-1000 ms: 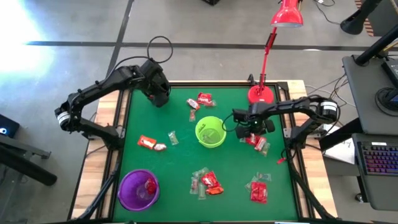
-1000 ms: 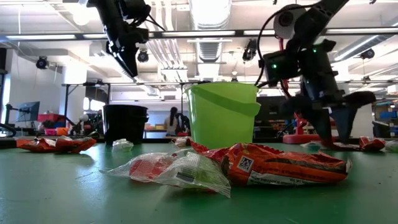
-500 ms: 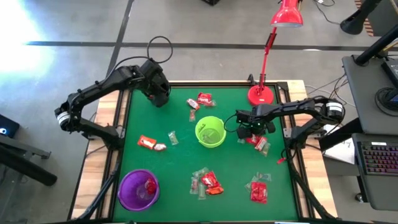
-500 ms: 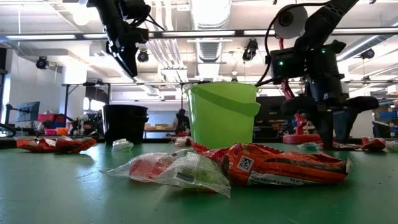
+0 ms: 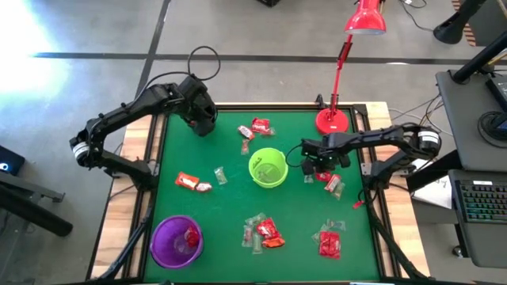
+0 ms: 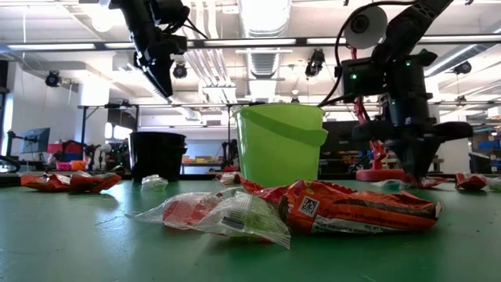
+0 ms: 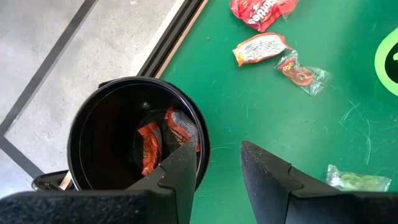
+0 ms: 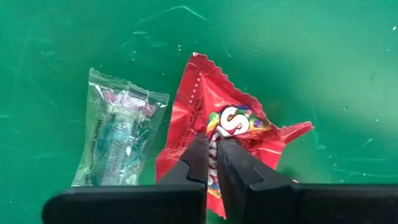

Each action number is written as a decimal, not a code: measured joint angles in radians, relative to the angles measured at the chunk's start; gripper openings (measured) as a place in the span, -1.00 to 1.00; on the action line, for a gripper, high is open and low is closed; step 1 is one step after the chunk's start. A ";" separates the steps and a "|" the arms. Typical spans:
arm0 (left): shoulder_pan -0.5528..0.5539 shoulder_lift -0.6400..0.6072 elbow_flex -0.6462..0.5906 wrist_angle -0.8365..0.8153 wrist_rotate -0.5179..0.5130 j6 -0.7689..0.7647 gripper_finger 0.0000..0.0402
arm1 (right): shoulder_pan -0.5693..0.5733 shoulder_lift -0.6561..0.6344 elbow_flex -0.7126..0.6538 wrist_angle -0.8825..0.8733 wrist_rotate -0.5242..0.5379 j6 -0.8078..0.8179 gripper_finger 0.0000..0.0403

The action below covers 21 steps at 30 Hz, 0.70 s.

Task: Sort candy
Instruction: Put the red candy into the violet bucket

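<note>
One red candy packet [image 8: 214,127] lies on the green tabletop [image 5: 230,214] right of the green cup [image 5: 268,168], pinched in the right hand [image 8: 211,152], a clear-wrapped sweet [image 8: 118,137] beside it. Left hand [image 7: 214,171] hangs apart over the black cup [image 7: 134,134]. Three cups show, counting the purple cup [image 5: 176,241].

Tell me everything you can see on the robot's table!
Cups: three; green cup mid-table, purple cup at the near left corner, black cup at the far left corner, orange wrappers inside.
Candy: many, red or clear wrappers, scattered over the green table; one red piece in the purple cup.
Lamp: one, red, far right edge.
Keyboard: one, dark, on a desk off to the right.
Left gripper: one, dark, above the black cup, fingers open.
Right gripper: one, dark, right of the green cup, fingers shut on a red Skittles packet.
</note>
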 joint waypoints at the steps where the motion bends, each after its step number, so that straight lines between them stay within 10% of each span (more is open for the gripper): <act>1: 0.000 0.000 0.000 0.000 0.000 0.001 -0.46 | 0.000 0.000 0.005 -0.005 -0.002 -0.006 -0.95; 21: 0.000 -0.002 0.000 -0.031 0.000 0.008 -0.46 | 0.032 -0.160 0.241 -0.290 0.026 -0.045 -0.96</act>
